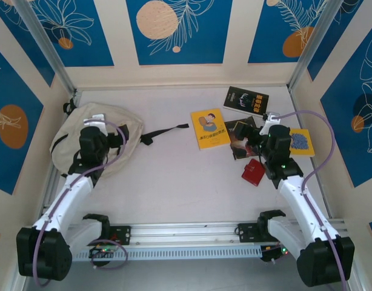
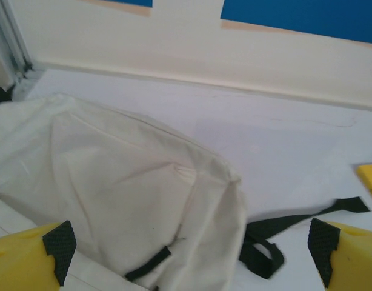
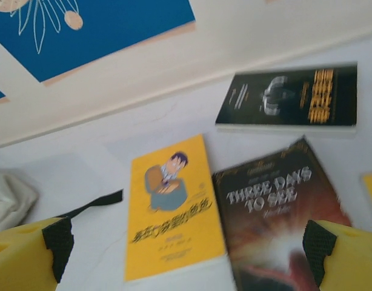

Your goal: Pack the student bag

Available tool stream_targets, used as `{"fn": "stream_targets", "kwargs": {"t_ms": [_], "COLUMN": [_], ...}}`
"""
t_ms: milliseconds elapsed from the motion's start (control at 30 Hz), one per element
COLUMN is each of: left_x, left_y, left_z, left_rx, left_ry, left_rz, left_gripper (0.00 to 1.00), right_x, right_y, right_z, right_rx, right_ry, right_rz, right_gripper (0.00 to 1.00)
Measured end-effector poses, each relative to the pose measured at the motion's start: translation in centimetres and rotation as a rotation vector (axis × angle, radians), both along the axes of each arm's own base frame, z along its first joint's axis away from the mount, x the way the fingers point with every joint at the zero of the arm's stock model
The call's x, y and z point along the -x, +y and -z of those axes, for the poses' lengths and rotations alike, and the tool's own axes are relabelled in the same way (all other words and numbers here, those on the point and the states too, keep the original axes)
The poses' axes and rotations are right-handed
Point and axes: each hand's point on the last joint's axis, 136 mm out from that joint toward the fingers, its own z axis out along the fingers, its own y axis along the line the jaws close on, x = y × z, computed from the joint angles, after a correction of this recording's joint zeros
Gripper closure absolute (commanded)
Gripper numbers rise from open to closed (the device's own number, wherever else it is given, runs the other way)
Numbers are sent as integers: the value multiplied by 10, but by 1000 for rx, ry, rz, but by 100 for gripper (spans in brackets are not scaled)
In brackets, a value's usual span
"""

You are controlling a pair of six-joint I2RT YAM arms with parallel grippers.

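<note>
The student bag (image 1: pixel 74 136) is a soft cream backpack lying flat at the table's left side; its canvas and a short black loop show in the left wrist view (image 2: pixel 113 176). A black strap (image 1: pixel 166 130) trails right from it across the table (image 2: pixel 298 222). My left gripper (image 1: pixel 111 137) hovers over the bag's right part, jaws open and holding nothing (image 2: pixel 191 248). My right gripper (image 1: pixel 251 143) hangs open over the books on the right, above a yellow book (image 3: pixel 171 206) and a dark book (image 3: pixel 277 212), gripping nothing (image 3: pixel 189 248).
A yellow cartoon-cover book (image 1: pixel 210 128), a dark "Three Days to See" book (image 1: pixel 239 128), a black book (image 1: pixel 246 100) and a yellow book with a blue pattern (image 1: pixel 302 142) lie at the right. A red object (image 1: pixel 253 173) sits near the right arm. Walls enclose three sides.
</note>
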Motion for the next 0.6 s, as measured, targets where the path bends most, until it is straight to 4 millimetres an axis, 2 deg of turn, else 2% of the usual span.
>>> {"fn": "stream_targets", "kwargs": {"t_ms": [133, 233, 300, 400, 600], "left_x": [5, 12, 22, 36, 48], "left_y": [2, 5, 8, 11, 12], "left_z": [8, 31, 54, 78, 109], "left_rx": [58, 72, 73, 75, 84], "left_ry": [135, 267, 371, 484, 623], "left_rz": [-46, -86, -111, -139, -162], "left_gripper": [0, 0, 0, 0, 0], "right_x": [19, 36, 48, 63, 81], "right_y": [15, 37, 54, 81, 133], "right_z": [20, 50, 69, 92, 110], "right_rx": [-123, -186, -210, -215, -191], "right_ry": [186, 349, 457, 586, 712], "right_rz": [-23, -79, -121, -185, -305], "right_gripper": [1, 1, 0, 0, 0]}}
